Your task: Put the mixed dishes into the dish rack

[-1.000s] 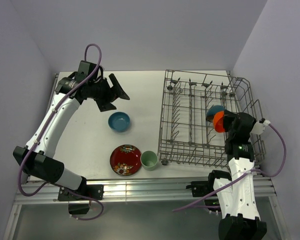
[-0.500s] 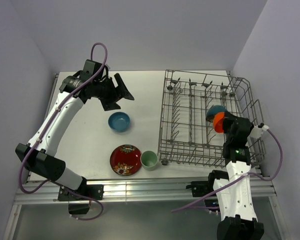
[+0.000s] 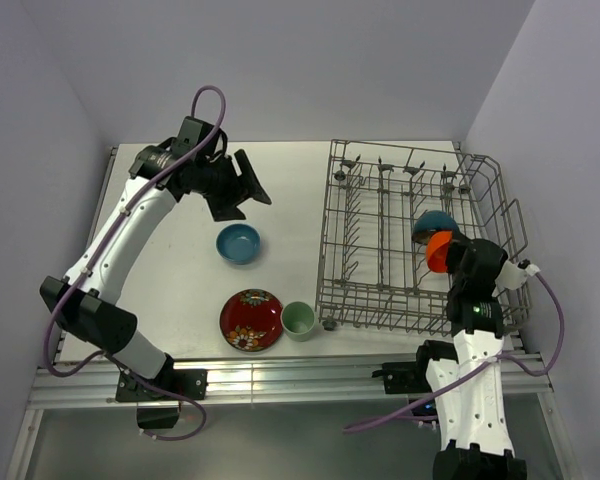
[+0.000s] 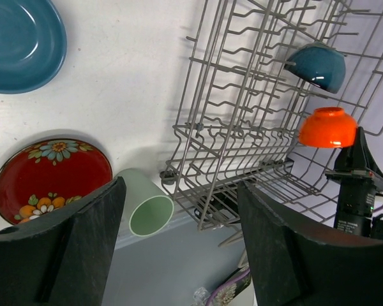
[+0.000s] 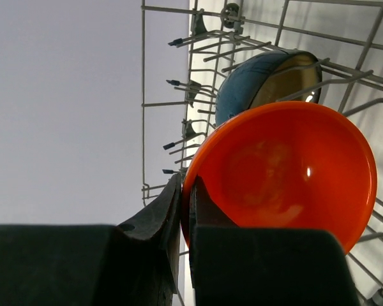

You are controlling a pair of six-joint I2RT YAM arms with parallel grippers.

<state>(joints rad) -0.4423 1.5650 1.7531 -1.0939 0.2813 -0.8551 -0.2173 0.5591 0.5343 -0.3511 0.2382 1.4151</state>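
**Orange-red bowl pinched at the rack; left jaws wide and empty**

Nearest the arm bases, on the white table (image 3: 160,290), the round red plate with a flower pattern (image 3: 251,319) lies flat. The pale green cup (image 3: 298,320) stands just beside it on the right, near the corner wheel of the large grey wire dish rack (image 3: 370,300).

On the right, the right gripper (image 5: 186,197) is clamped on the rim of the glossy orange-red bowl (image 5: 287,172), one finger inside the rim and one outside. The bowl is held on edge inside the rack's right part, among the tines. Just behind it a dark blue-glazed bowl with a tan inside (image 5: 242,83) leans between the wires. Whether the two bowls touch cannot be told.

Farther out on the table, left of the rack, the round blue bowl (image 3: 238,243) sits upright, apart from the plate and cup. Beyond it the left gripper (image 3: 245,198) hangs above the table with its jaws spread wide and nothing between them. No dish is near its fingers.
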